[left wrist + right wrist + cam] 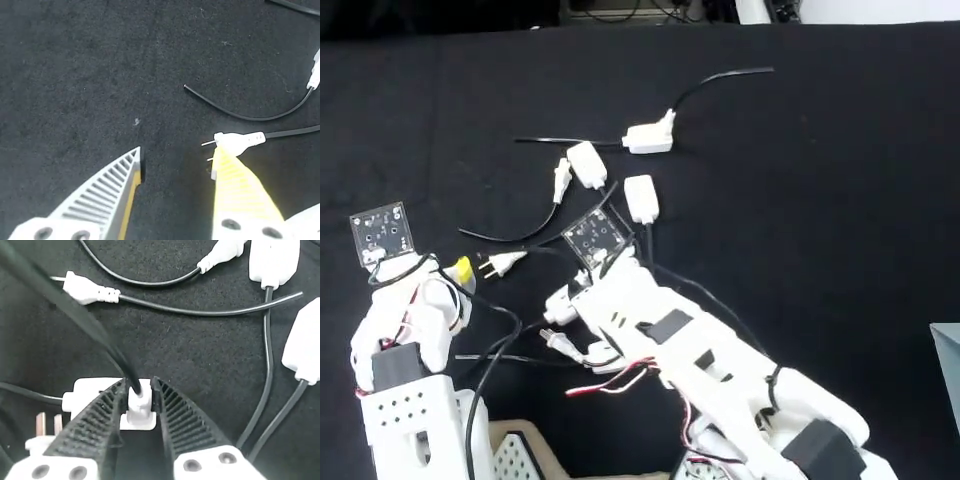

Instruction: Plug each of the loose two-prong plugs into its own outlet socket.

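Plugs lay apart. One plug (140, 412), white, sat pinched tight in the right gripper (139, 382), toward the table's (840, 150) front edge. The left gripper (177, 156), by the front left corner, stood part open with nothing in it, its yellow finger (232, 190) clear of another plug (235, 141) on the cloth. White sockets (586, 163) lay around mid-table.

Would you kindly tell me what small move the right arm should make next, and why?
Probably press the white two-prong plug with black cord onward into the white outlet socket block: the right gripper is shut on it, against the block, and its prongs are hidden, so seating seems unconfirmed.
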